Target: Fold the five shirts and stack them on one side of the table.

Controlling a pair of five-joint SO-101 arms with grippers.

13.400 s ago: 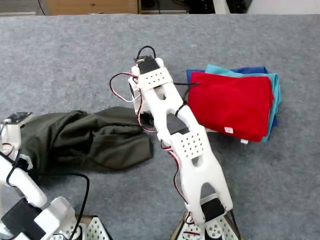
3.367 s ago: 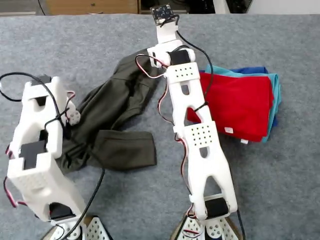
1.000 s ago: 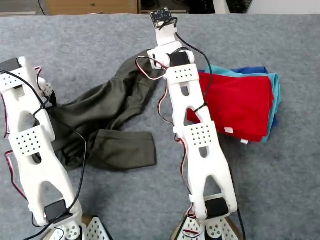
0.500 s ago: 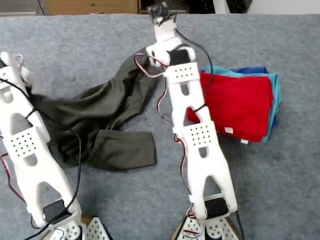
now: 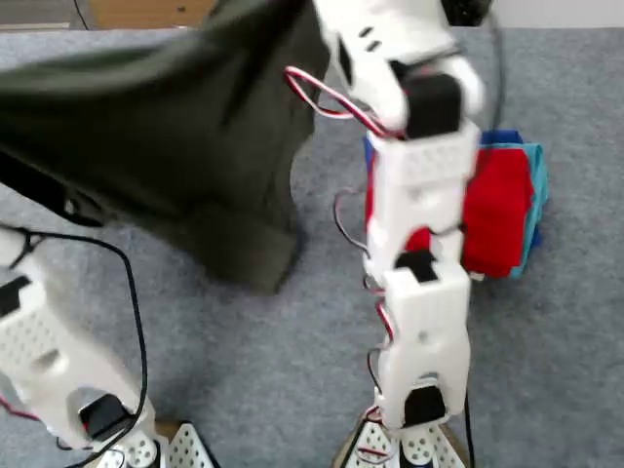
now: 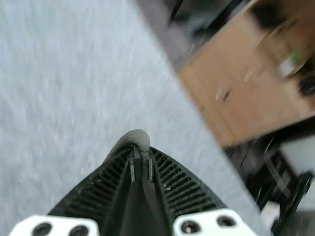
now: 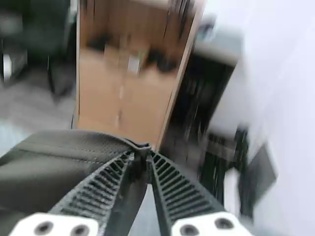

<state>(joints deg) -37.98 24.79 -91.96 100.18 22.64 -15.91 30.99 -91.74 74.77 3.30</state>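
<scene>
A dark olive shirt (image 5: 185,127) hangs stretched high above the grey table, held up between both arms. My right gripper (image 7: 140,150) is shut on one edge of the olive shirt (image 7: 54,172), which drapes away from its black ribbed fingers. My left gripper (image 6: 139,147) is shut on a thin dark fold of the shirt (image 6: 138,206) between its fingers. The right arm (image 5: 419,195) rises tall at centre, the left arm (image 5: 49,351) at the lower left. A folded stack with a red shirt (image 5: 497,205) on top of teal and blue ones lies at the right.
The grey carpeted table (image 5: 546,370) lies open at the front and right. A wooden cabinet (image 7: 123,88) and dark shelves stand in the room behind the table's far edge.
Both arms have swung sharply upward, lifting the olive shirt off the table so it now hangs spread between them. The folded stack has stayed put.
</scene>
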